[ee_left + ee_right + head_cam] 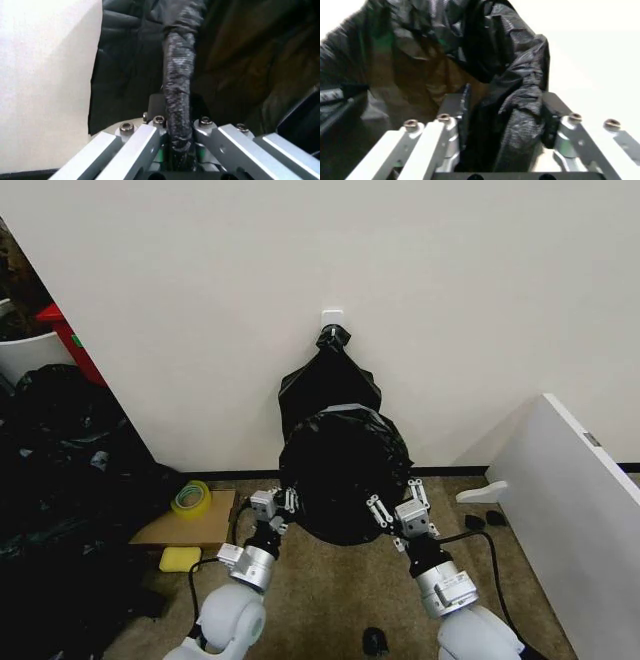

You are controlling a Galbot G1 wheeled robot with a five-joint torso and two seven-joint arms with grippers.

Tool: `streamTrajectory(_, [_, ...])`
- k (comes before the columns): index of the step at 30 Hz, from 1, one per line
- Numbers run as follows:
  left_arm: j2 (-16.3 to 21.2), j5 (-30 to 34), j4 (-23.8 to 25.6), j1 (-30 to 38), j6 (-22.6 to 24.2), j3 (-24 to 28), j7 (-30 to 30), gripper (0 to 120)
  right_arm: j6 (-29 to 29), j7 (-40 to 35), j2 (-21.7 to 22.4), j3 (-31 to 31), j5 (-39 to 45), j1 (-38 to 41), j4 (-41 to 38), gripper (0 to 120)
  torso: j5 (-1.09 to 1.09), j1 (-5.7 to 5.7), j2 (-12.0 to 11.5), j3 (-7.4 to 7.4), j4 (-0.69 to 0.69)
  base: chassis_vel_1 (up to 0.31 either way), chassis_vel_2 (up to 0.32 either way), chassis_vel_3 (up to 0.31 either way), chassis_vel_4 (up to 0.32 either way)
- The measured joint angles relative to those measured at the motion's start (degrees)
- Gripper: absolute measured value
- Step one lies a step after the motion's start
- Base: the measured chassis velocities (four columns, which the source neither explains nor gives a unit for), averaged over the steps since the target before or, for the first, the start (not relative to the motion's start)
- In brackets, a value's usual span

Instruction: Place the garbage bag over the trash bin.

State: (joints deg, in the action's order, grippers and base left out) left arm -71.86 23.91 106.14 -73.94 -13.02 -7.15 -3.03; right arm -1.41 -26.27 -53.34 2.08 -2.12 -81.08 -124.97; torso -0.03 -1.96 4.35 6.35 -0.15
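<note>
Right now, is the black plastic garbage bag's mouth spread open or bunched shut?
Spread open: the black plastic garbage bag is stretched wide between left gripper and right gripper.

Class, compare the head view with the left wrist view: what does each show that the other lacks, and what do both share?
Head view alone: both grippers, left gripper and right gripper, at opposite sides of the stretched-open garbage bag, plus the tape roll, yellow sponge and white board.

Left wrist view alone: the bag's bunched edge clamped between the left gripper's fingers.

Both: the black bag, left gripper and pale wall.
</note>
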Motion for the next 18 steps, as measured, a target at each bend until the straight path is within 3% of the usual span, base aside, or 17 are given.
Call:
streamTrajectory(9, [0.04,0.96,0.28,-0.07,0.37,-2.24,-0.40,0,-0.37,-1.11,-0.83,1.71,-2.36,-0.71,1.86,5,-0.01,0.00,0.00,0.00,0.01,0.000,0.000,0.000,0.000])
streamTrajectory(12, [0.28,1.41,0.69,-0.32,0.49,-3.03,-0.47,0,-1.53,-0.60,-1.16,1.59,-2.71,-0.94,1.80,5,-0.01,0.00,0.00,0.00,0.00,0.000,0.000,0.000,0.000])
streamTrajectory(18, [0.61,2.14,1.56,-0.88,0.79,-4.23,-1.14,0,-6.42,4.04,-2.43,0.87,-1.43,-1.27,1.77,29,0.01,0.00,0.00,0.00,0.03,0.000,0.000,0.000,0.000])
